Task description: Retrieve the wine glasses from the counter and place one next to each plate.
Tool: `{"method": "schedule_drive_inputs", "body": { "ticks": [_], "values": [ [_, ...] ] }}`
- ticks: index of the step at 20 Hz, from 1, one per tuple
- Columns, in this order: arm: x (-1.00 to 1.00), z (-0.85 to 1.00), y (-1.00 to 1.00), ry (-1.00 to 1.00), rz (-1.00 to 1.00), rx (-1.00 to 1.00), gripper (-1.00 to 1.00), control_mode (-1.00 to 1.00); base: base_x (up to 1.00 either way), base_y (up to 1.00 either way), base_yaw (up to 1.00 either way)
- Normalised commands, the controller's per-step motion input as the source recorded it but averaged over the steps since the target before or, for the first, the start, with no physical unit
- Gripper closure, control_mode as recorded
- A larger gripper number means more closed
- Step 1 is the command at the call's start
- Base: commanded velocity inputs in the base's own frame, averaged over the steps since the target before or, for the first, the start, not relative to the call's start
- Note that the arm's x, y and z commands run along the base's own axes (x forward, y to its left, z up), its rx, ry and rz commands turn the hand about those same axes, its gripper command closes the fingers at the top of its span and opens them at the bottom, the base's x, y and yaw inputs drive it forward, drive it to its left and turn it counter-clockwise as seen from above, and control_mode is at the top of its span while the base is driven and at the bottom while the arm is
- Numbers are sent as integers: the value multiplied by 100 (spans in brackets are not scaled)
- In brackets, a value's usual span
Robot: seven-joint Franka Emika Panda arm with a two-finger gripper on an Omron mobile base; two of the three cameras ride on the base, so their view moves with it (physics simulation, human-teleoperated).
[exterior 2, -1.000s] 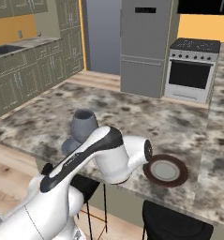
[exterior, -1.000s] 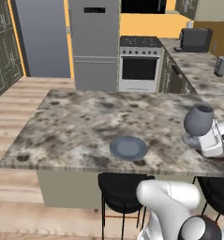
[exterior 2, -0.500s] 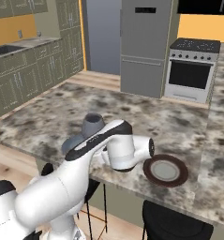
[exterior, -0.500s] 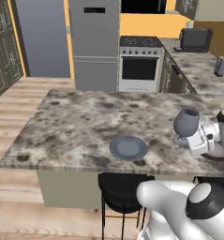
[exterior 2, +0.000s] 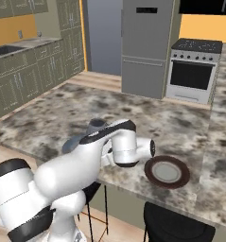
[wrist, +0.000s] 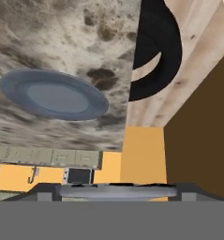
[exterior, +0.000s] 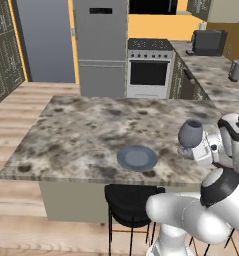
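Left base view: upright dark goblet (exterior: pixel 190 134), rim up, right of blue-grey plate (exterior: pixel 137 158).

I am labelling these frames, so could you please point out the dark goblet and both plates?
dark goblet (exterior: pixel 190 133): left base view, round bowl.
blue-grey plate (exterior: pixel 137 158): left base view, flat centre.
brown-rimmed plate (exterior 2: pixel 166 171): right base view, grey centre.

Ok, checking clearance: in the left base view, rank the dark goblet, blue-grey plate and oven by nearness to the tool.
1. dark goblet, at the tool itself, right side.
2. blue-grey plate, to its left.
3. oven, far back.
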Motion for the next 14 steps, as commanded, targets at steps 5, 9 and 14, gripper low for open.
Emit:
{"method": "schedule_drive_inputs", "body": {
  "ticks": [5, 9, 14],
  "values": [
    [34, -36, 9, 4, 0, -5, 100, -100, 0, 0, 0],
    [46, -26, 5, 4, 0, -2, 100, -100, 0, 0, 0],
    [46, -28, 0, 9, 0, 0, 100, -100, 0, 0, 0]
  ]
}}
